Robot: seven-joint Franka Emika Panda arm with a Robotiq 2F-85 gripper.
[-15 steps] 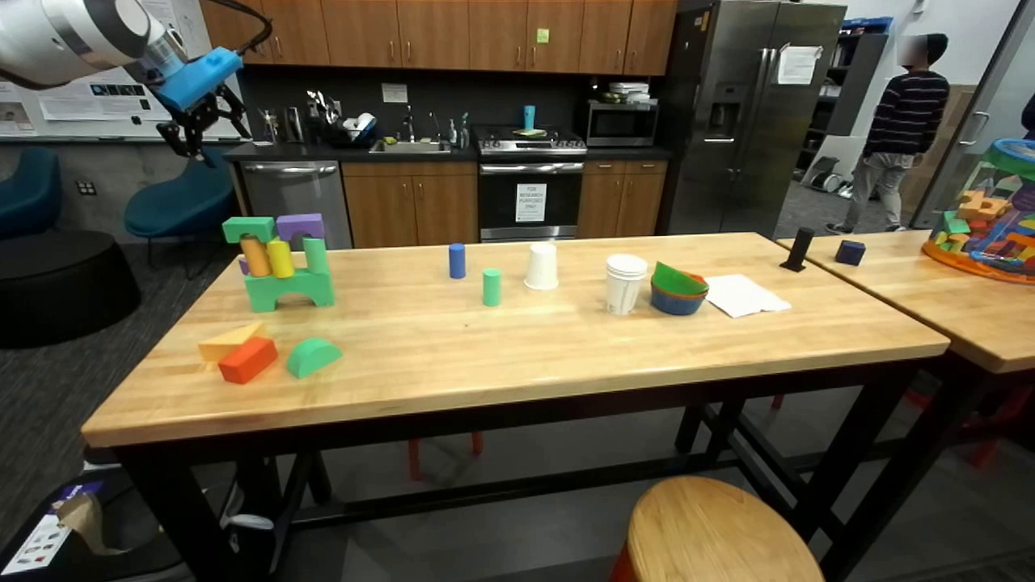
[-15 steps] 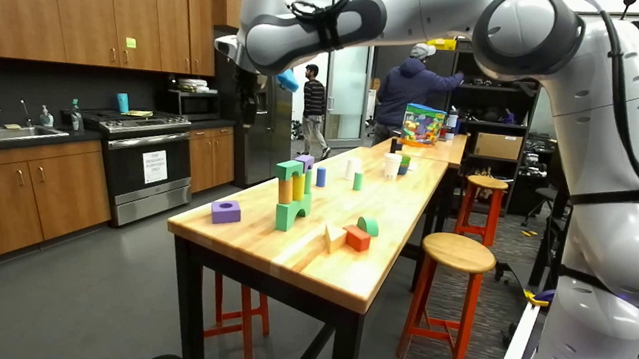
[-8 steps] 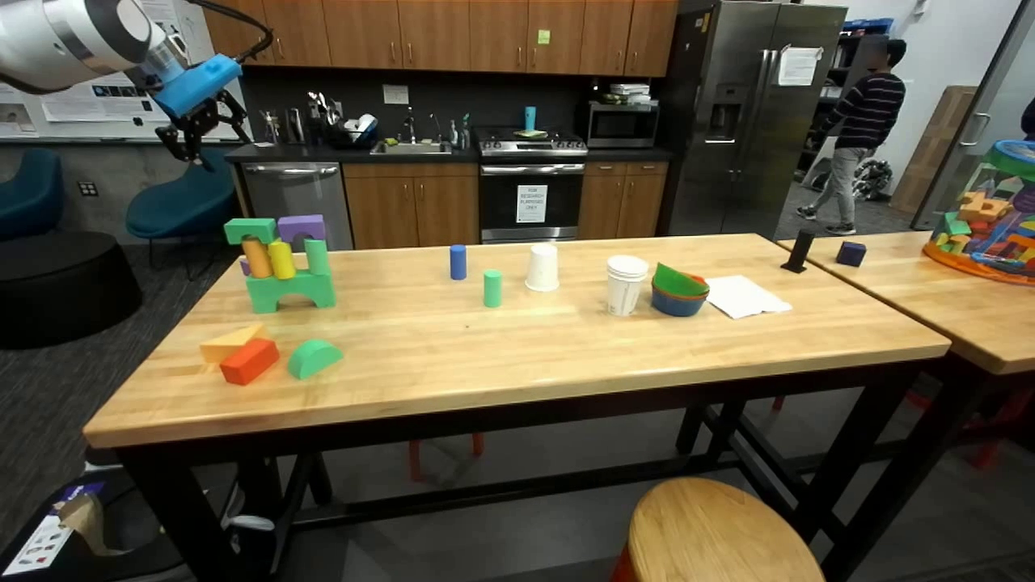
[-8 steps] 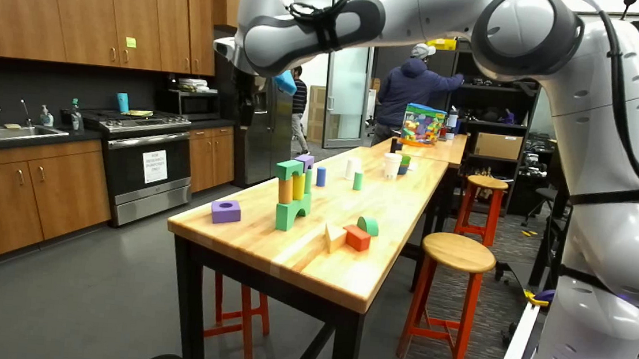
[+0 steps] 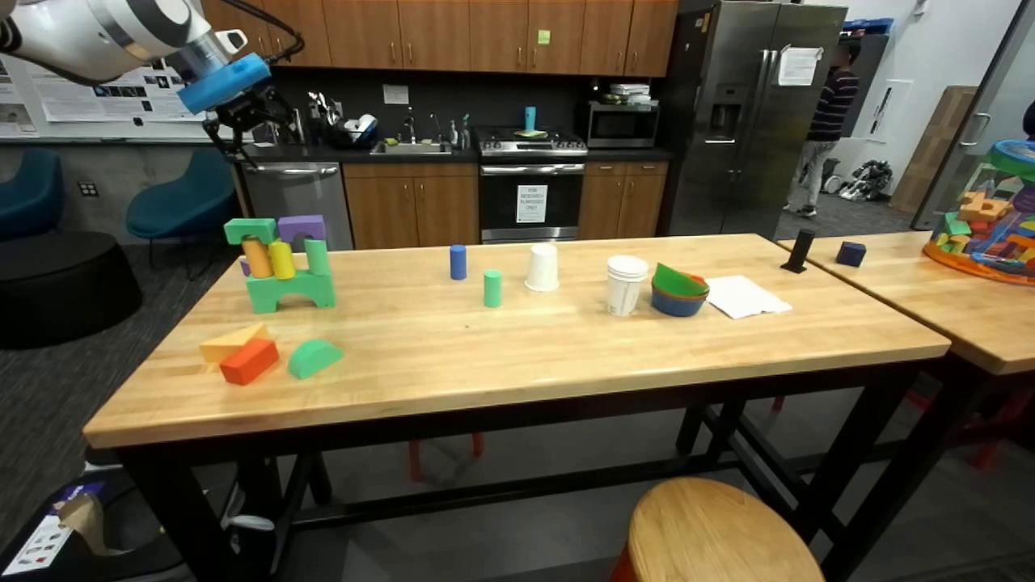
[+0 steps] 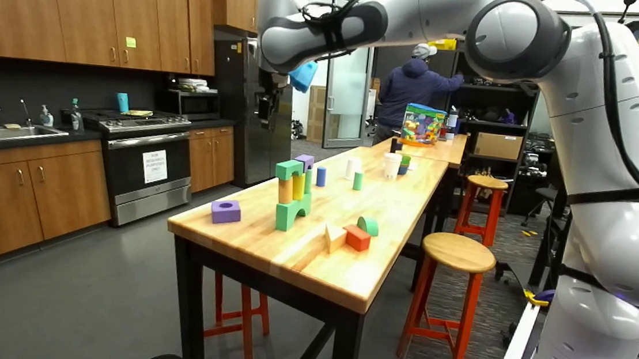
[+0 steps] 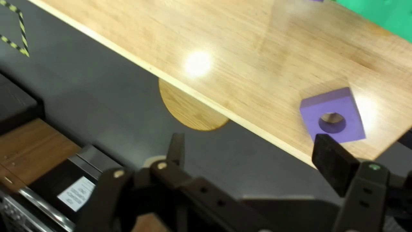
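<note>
One long wooden tabletop [image 5: 453, 347] is the biggest thing here, with blocks at one end. Next is the robot arm [image 6: 432, 10], stretched out up high by the block end. Its gripper [image 7: 251, 145] hangs in midair, well above the tabletop in both exterior views. Jaws are spread wide apart, with a big gap between them in the wrist view.

Then you've got a block tower [image 6: 298, 187]: green arch [image 5: 291, 284] at the bottom, three uprights [image 5: 280, 259] standing on it, plus a green bridge [image 5: 247, 229] and a purple bridge [image 5: 299, 224] on top. Further along there's a flat white sheet [image 5: 745, 296], a blue bowl [image 5: 678, 305] with a green bowl [image 5: 675, 281] tilted in it, a stack of paper cups [image 5: 624, 284] and an upside-down cup [image 5: 542, 267].

The purple block [image 6: 225, 215] with the round hole lies flat near the tabletop corner. In the wrist view it's the loose piece nearest the jaws, and one of them hides a bit of its edge, but they're well apart. Smaller again: a tan wedge [image 5: 225, 344] and a red block [image 5: 249, 361] right beside each other (can't tell if they touch), with a green half-round [image 5: 314, 358] close by. Tiniest are a blue cylinder [image 5: 458, 262] and a green cylinder [image 5: 492, 288], both upright mid-tabletop.
</note>
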